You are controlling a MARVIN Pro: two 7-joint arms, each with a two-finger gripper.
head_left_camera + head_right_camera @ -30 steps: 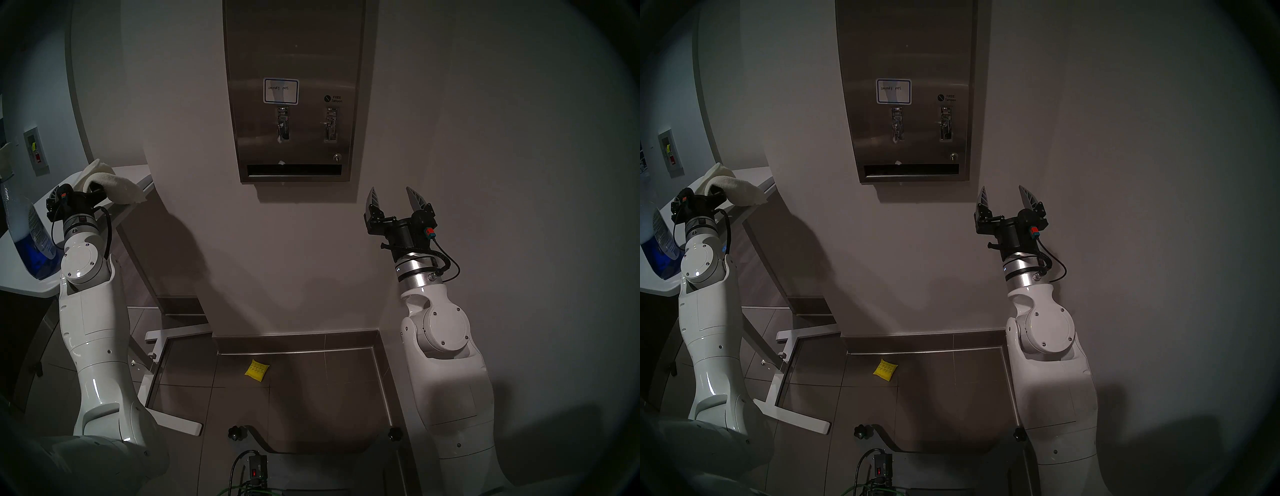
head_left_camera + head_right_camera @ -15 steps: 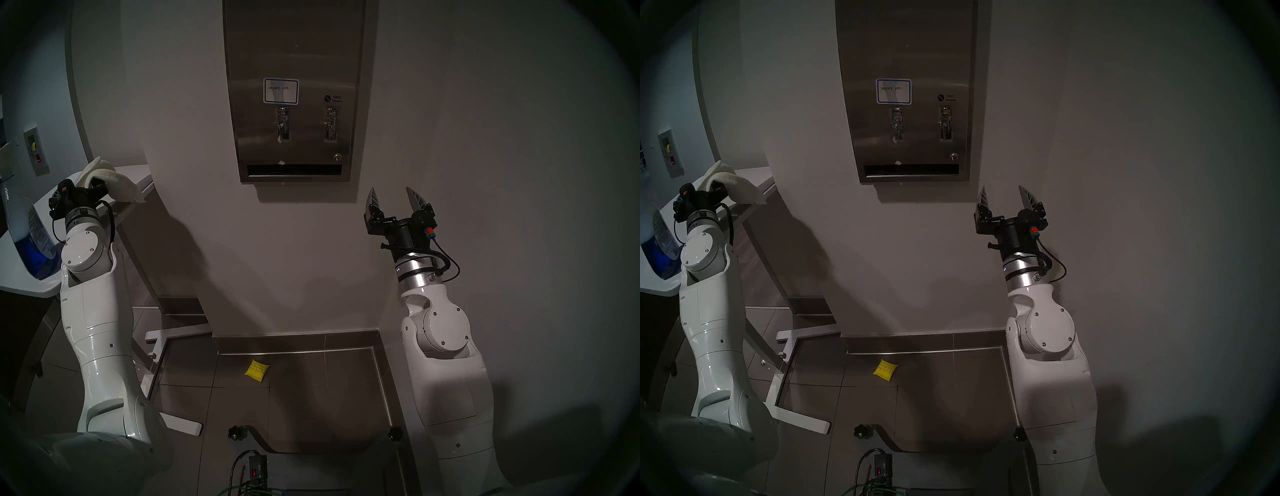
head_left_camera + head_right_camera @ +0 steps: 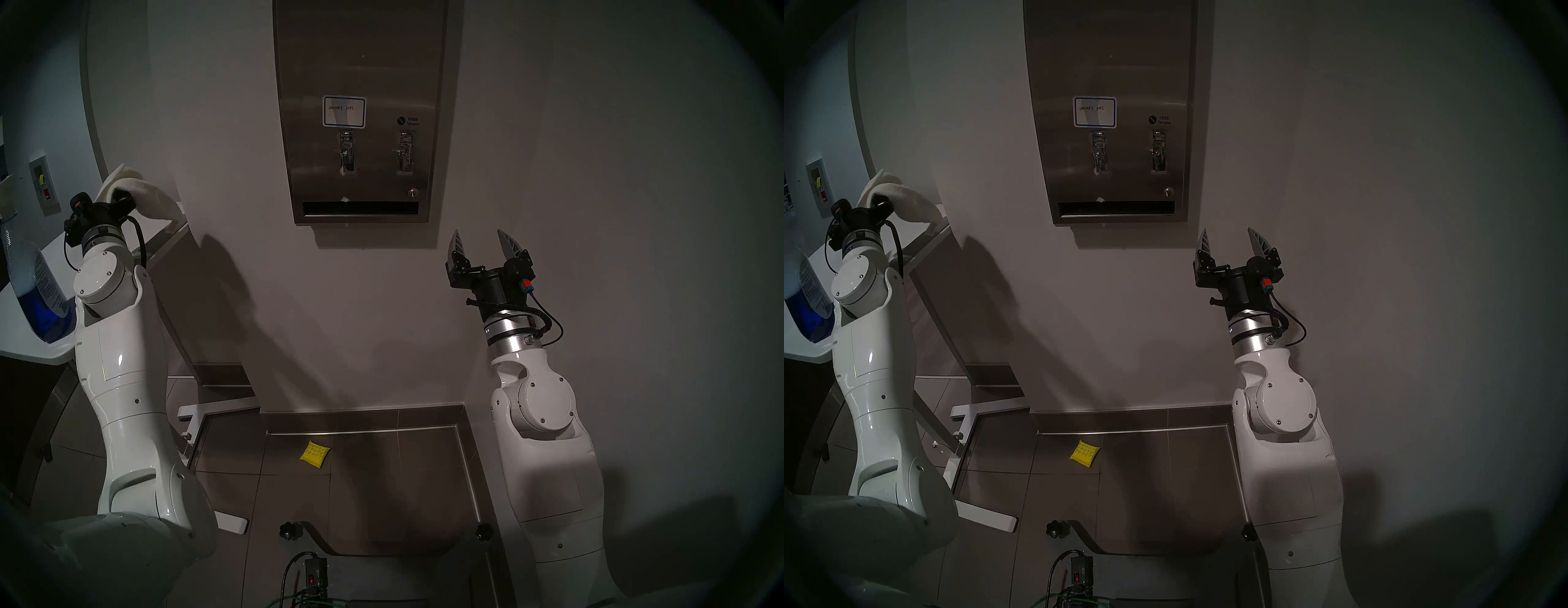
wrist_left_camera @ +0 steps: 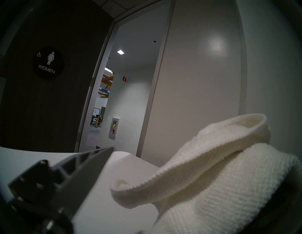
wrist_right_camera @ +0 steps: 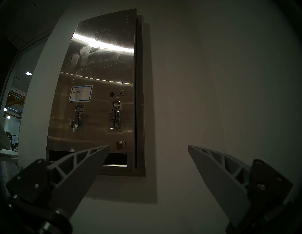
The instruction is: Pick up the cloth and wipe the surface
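Both jaws wide, left hand (image 3: 120,199) seemingly draped with cloth (image 3: 146,193), right hand (image 3: 481,240) empty, dispenser (image 3: 360,63) "FREE Tampon"

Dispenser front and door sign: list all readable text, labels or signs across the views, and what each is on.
"Sanitary pads": handwritten on the blue-bordered white label on the steel dispenser front.
"FREE Tampon": small sticker above the right-hand lever.
"WOMEN", with woman and wheelchair pictograms: round black sign on the dark door.
Spray bottle label: print too small to read.
Red wall sign beyond the doorway: too small to read.
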